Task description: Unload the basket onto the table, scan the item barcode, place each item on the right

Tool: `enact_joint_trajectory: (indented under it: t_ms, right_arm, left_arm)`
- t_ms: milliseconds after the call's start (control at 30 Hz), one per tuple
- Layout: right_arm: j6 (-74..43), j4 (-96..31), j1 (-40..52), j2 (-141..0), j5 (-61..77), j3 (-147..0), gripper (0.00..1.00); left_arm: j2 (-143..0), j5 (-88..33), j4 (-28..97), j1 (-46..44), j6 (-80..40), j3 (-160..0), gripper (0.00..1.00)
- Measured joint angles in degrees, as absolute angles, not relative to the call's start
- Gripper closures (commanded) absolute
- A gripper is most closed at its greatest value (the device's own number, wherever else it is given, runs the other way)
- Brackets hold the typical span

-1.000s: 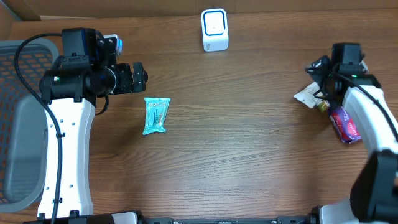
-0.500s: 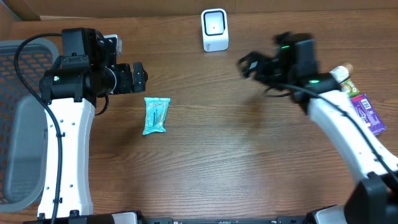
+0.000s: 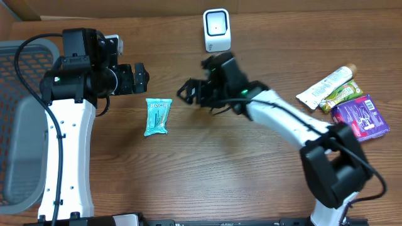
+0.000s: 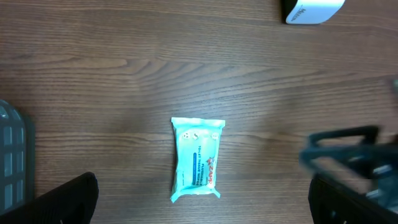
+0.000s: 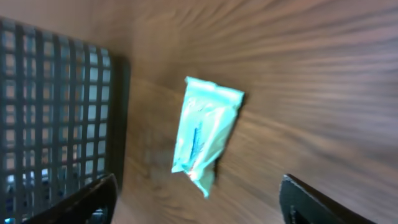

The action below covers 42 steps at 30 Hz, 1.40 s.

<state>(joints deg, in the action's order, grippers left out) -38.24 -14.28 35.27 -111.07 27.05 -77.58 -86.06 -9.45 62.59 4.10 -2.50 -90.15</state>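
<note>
Hard to make out: right gripper (image 3: 187, 94), smeared in the overhead view; shows fingers wide apart in its own wrist view, clasping nothing. Cut off at the left wrist view's top edge: white scanner (image 4: 311, 9). Print on the teal packet (image 3: 157, 117) too small to read, barcode not discernible. Lies flat on the wooden table (image 3: 239, 169), near both grippers, touching neither. Jaws of the left gripper (image 3: 139, 77) spread, empty. Count: one packet, one scanner, one grey basket (image 3: 25, 132), and at far right one white tube (image 3: 328, 86), one green wrapper (image 3: 343, 94), one purple pack (image 3: 359, 117).
</note>
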Motion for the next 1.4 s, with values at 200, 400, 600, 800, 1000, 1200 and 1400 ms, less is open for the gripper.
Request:
enact_joint_trajectory:
  t_ms: [200, 400, 600, 800, 1000, 1200, 1400]
  right_arm:
    - [-41.52, -8.95, 39.24, -115.46, 24.14, -77.62, 0.33]
    - [-45.01, -4.69, 42.26, -120.57, 20.86, -77.67, 0.40]
    - [-46.30, -2.52, 46.35, -122.65, 18.96, -77.67, 0.45]
    - [-46.70, -2.35, 48.56, -122.87, 16.95, -77.67, 0.61]
    - [-47.79, -5.43, 48.90, -123.42, 14.06, -77.73, 0.63]
    - [-48.23, -4.80, 48.90, -124.11, 11.84, -77.80, 0.63]
    - [-48.29, -2.61, 48.90, -125.27, 11.55, -77.91, 0.70]
  left_arm:
    - [-86.06, -9.45, 62.59, 4.10, -2.48, -90.15, 0.00]
    - [-86.06, -9.45, 62.59, 4.10, -2.48, -90.15, 0.00]
    - [-86.06, -9.45, 62.59, 4.10, -2.50, -90.15, 0.00]
    - [-86.06, -9.45, 62.59, 4.10, -2.48, -90.15, 0.00]
    - [-86.06, -9.45, 62.59, 4.10, -2.48, -90.15, 0.01]
    - [-86.06, -9.45, 62.59, 4.10, -2.48, -90.15, 0.00]
    - [-86.06, -9.45, 62.59, 4.10, -2.48, -90.15, 0.00]
